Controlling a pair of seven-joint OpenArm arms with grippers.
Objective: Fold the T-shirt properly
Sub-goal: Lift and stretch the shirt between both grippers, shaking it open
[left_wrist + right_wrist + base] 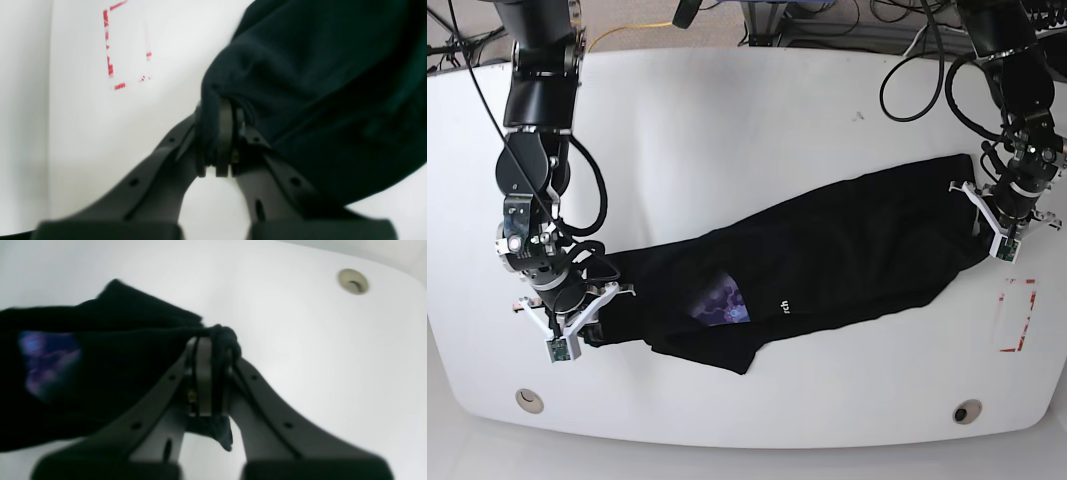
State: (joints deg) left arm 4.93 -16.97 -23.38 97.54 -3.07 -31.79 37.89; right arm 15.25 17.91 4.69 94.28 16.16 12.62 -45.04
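The black T-shirt (pixel 827 255) lies stretched slantwise across the white table, its purple-blue printed patch (pixel 720 301) and white lettering showing near the middle. My left gripper (pixel 983 228) is shut on the shirt's far right end; in the left wrist view the fingers (pixel 224 140) pinch a bunched black fold of the T-shirt (pixel 317 83). At the shirt's left end my right gripper (pixel 599 318) is shut on the cloth. The right wrist view shows its fingers (pixel 203 376) clamped on a dark knot of the T-shirt (pixel 100 373), with the patch (pixel 48 360) to the left.
A red dashed rectangle (pixel 1016 316) is marked on the table at the right edge, also in the left wrist view as the rectangle (pixel 128 46). Round grommets sit at the front left (pixel 526 399) and front right (pixel 967 412). Cables lie beyond the table's far edge.
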